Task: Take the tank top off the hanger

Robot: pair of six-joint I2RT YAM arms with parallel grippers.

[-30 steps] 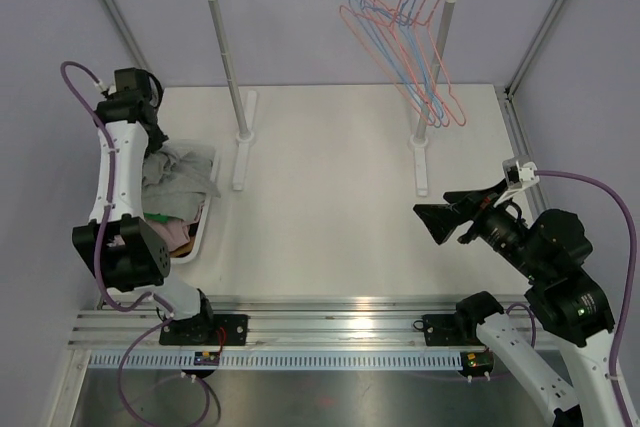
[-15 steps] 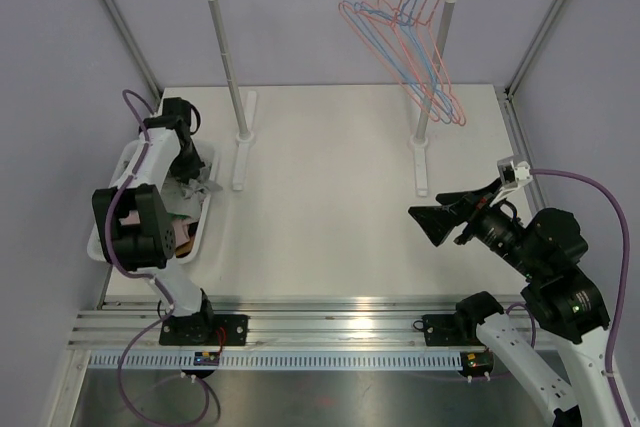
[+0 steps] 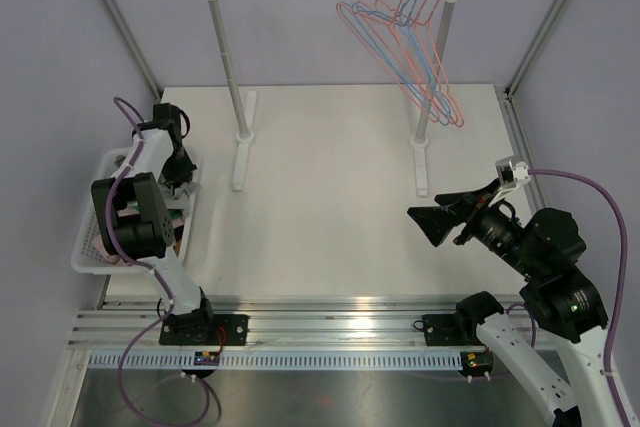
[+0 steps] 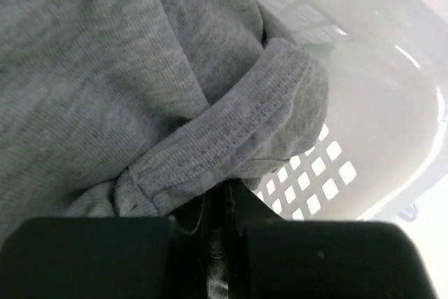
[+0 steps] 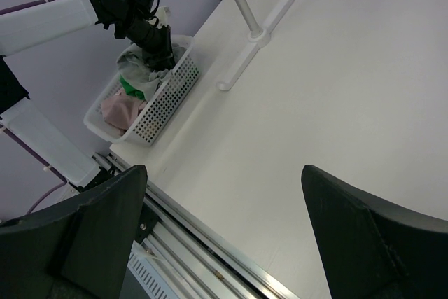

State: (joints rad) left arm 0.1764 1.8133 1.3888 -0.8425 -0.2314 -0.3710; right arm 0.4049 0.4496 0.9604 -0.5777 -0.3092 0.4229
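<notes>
No writing, label, brand, number or sign can be read in any of the views. The small board (image 3: 208, 355) below the rail (image 3: 330, 332), at about 7 o'clock in the top view, shows coloured spots, but any marking there is too small to tell.

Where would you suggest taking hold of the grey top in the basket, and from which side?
Probably the thick stitched hem of the grey top: it is folded into a raised ridge, firmer than the flat cloth. Come from above, through the open top of the basket, whose walls block the sides.
</notes>
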